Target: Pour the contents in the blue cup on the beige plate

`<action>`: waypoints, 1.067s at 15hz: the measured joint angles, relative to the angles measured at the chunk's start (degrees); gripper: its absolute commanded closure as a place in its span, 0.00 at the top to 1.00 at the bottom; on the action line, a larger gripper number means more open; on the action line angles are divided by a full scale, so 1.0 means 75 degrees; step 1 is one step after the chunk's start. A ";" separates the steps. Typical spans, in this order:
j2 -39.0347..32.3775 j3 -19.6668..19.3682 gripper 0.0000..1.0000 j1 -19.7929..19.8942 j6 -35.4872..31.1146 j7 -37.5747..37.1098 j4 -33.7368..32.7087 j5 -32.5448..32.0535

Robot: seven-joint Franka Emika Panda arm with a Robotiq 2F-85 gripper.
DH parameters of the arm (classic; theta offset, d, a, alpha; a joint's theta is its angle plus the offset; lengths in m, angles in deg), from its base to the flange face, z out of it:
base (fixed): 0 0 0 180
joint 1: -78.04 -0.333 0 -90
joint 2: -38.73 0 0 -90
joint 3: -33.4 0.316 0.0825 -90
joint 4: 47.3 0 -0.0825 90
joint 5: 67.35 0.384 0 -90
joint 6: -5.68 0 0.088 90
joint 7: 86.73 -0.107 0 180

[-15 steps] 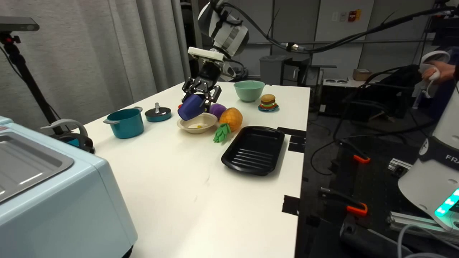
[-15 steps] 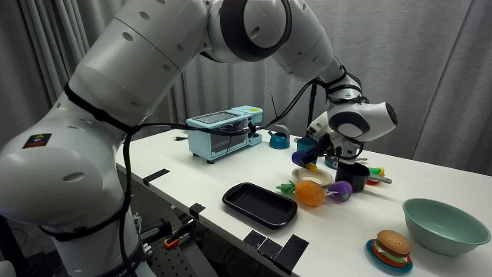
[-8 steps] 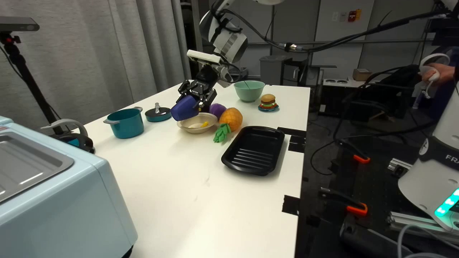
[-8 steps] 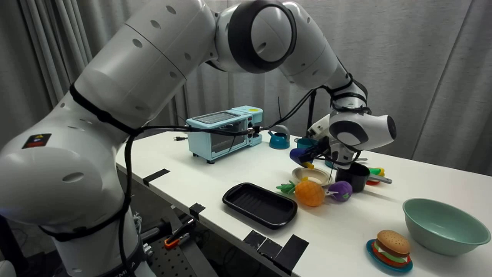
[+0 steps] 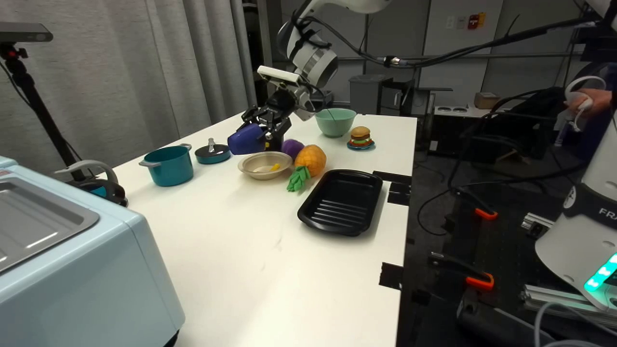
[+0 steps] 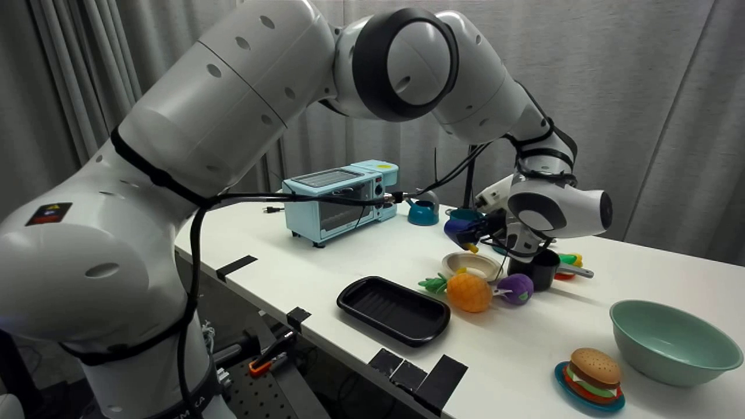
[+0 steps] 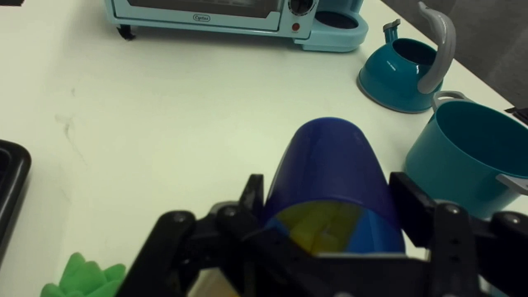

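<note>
Royal blue, glossy, prob. hard plastic: that's the blue cup (image 7: 334,165), up off the table (image 5: 289,270), tipped well over, above & near the beige plate (image 5: 260,174). Can't tell if the mouth's squarely over it. Yellow bits (image 7: 319,231) sit inside, w/ some yellow showing at the lip in an exterior view; a yellow piece (image 5: 275,167) lies in the plate already, so the pour's part done, I'd say.

Handling? Looks light & stiff, prob. won't dent or crack under a squeeze. But that smooth, tapering wall could slip or twist btwn the fingers (image 7: 252,194), esp. on a hard shake. Best hold, imo: across the sides, evenly, w/ the rim left free so the bits get out. That's abt what we've got here.

And the gripper (image 7: 328,194): one finger on each side of the cup, on the half nearer the mouth, spread only as wide as the cup itself, no gap I can see. Decent pinch by the look of it; can't see it touching anything else. A touch more tilt's prob. what those last bits need.
</note>
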 measured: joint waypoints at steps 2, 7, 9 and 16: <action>-0.0050 -0.0003 0.52 0.0081 0.0169 0.0000 -0.0007 0.0211; -0.0207 -0.0009 0.52 0.0211 0.0612 -0.0001 -0.0021 0.0755; -0.0261 -0.0022 0.52 0.0263 0.0768 -0.0001 -0.0049 0.0931; -0.0392 -0.0053 0.52 0.0351 0.1007 -0.0002 -0.0177 0.1398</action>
